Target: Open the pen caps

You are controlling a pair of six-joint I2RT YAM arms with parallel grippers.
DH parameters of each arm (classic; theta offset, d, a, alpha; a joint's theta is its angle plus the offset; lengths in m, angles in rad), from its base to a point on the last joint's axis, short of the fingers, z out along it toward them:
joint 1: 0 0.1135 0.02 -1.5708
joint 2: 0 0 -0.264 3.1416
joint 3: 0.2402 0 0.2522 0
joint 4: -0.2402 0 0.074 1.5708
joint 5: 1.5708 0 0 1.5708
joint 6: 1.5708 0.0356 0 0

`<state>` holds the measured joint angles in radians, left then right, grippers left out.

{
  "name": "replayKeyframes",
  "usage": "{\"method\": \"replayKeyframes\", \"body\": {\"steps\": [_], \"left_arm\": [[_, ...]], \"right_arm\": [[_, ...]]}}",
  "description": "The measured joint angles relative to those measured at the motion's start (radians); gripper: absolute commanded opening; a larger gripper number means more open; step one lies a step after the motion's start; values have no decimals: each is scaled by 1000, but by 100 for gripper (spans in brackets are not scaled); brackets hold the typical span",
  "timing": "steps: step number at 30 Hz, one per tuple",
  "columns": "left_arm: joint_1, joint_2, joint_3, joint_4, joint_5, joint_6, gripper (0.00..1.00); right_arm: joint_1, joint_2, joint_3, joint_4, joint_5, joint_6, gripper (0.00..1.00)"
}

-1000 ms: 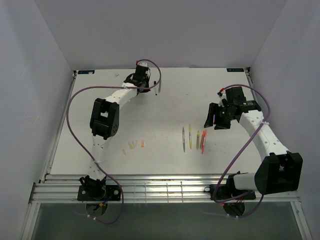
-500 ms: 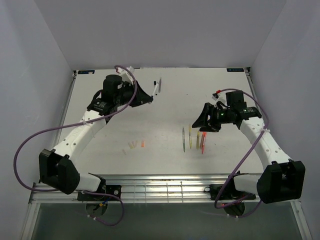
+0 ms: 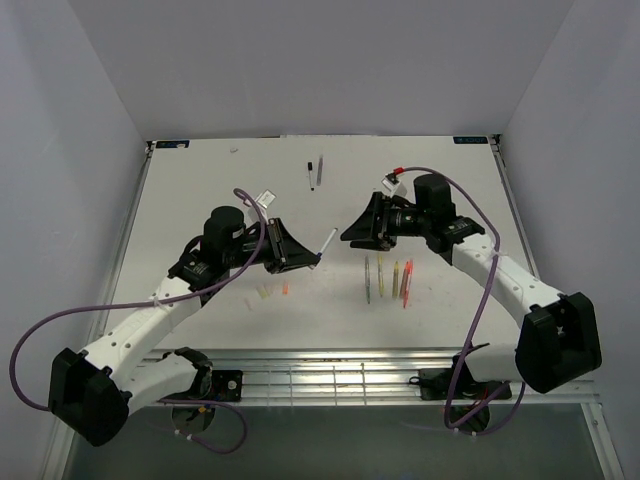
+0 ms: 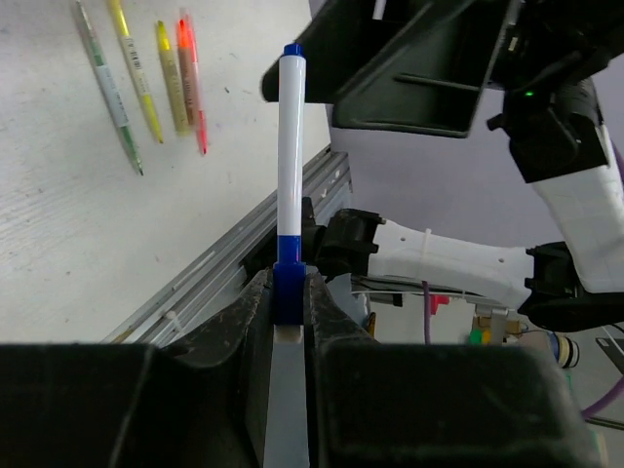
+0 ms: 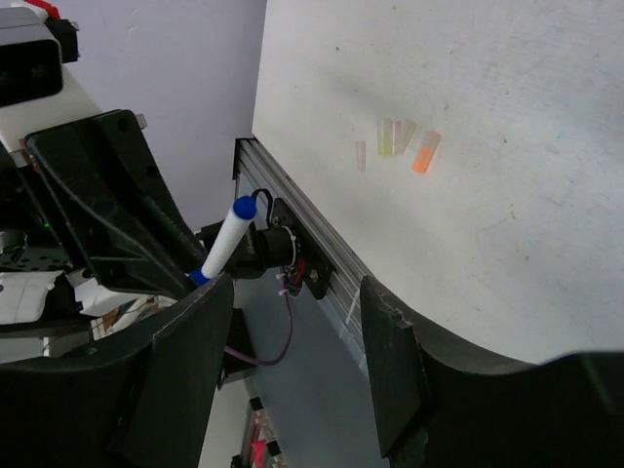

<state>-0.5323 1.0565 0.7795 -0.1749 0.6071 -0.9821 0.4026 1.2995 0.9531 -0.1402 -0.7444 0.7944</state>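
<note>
Above the middle of the table (image 3: 200, 200), the left gripper (image 4: 290, 292) is clenched on a white pen (image 4: 290, 156). Its jaws pinch the pen at a blue band, and the rest of the body sticks out past the fingertips, ending in a small blue tip (image 4: 291, 49). I cannot tell whether that tip or the band in the jaws is the pen's cap. The tip points to the right, at the right gripper (image 5: 299, 283), which hangs close in front of it. That gripper's fingers are about half open with nothing between them, and they are not touching the pen. On the table just nearer than the left gripper and a little to its left lie loose pen caps, close together: an orange cap (image 5: 426, 152), two yellowish caps (image 5: 386, 136) and a pale pink cap (image 5: 361, 154). To the right of these, below the right gripper, a row of five uncapped pens (image 3: 368, 278) lies side by side, green, yellow and orange-red. Two more pens (image 3: 311, 173) lie together towards the far edge, well apart from both arms.
</note>
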Motion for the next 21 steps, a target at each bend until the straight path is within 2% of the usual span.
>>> {"method": "replayKeyframes", "body": {"steps": [14,17,18,20,21], "left_arm": [[-21,-16,0,33,-8,-58,0],[-22,-11,1,33,-8,-56,0],[-22,-8,1,33,-8,-56,0],[-21,-2,3,34,-4,-55,0],[-21,0,5,31,-5,-50,0]], "right_arm": [[149,97,-6,280,7,220,50],[177,100,-14,308,10,245,40],[185,102,-16,314,12,253,31],[198,107,-19,329,19,271,22],[202,110,-21,337,21,285,11]]}}
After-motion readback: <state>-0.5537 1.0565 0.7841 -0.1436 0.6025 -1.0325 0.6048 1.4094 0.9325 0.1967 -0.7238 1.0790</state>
